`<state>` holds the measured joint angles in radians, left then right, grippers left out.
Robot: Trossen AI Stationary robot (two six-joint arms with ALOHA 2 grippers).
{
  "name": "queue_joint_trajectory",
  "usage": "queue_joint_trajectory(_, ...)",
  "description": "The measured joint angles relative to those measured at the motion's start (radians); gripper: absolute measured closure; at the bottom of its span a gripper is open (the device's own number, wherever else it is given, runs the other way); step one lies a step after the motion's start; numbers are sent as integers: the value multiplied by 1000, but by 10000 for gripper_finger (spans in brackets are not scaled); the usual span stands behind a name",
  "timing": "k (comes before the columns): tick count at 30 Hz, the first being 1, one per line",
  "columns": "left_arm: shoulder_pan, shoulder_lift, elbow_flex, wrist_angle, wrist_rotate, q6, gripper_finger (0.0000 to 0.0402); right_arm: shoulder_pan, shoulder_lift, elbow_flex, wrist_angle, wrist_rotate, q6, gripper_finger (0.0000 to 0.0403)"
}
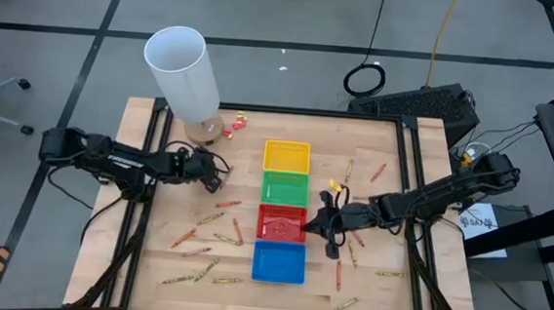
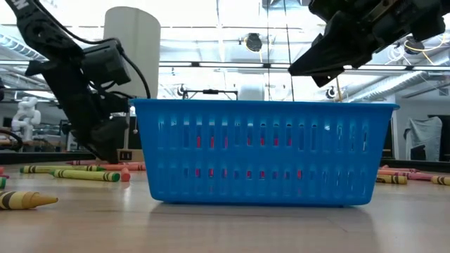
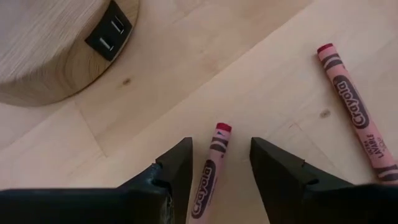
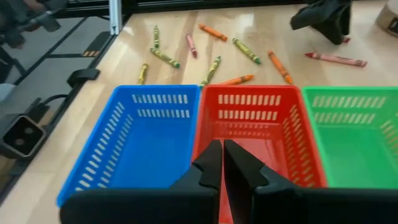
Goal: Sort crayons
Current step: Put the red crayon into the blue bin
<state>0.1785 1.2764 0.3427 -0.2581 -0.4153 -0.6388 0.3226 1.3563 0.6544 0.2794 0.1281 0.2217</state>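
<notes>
Sorting barely begun: crayons (image 1: 216, 218) mostly strewn either side of the tray row on the bench (image 1: 133, 262). Left end effector (image 3: 219, 167) spread around a red crayon (image 3: 211, 167) by the cylinder base; right end effector (image 4: 222, 163) pinched empty above red tray (image 4: 252, 93).

Wooden table (image 1: 365, 298) — four trays (image 1: 282, 211), scattered crayons (image 1: 201, 267), white cylinder (image 1: 185, 70).

We see a pale wood tabletop (image 1: 376, 142) with visible grain and a smooth matt finish. The blue tray (image 2: 264, 151) looks like slotted plastic with a slight gloss, as does the red tray (image 4: 252, 127). A red crayon (image 3: 210, 180) wears a printed matt paper wrapper. The left gripper's fingers (image 3: 177, 171) look matt black.
</notes>
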Motion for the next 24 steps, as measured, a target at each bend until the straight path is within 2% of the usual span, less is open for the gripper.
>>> queue_joint_trajectory(3,-18,1,-7,-2,-3,-29,241,21,0,0,0,6,19,399)
queue_joint_trajectory(6,-46,1,-10,3,-23,-37,259,45,0,0,4,62,33,399)
queue_joint_trajectory(10,-63,3,-11,7,-30,-36,311,75,0,0,8,135,47,399)
queue_joint_trajectory(14,-64,4,-10,-3,-23,-32,373,93,0,0,16,138,83,399)
queue_joint_trajectory(16,-64,3,-10,-3,-24,-28,391,100,0,0,31,138,84,399)
queue_joint_trajectory(21,-64,3,-11,16,-29,12,382,105,0,0,88,141,54,399)
queue_joint_trajectory(24,-63,-1,-1,24,-30,21,380,105,10,0,132,193,43,399)
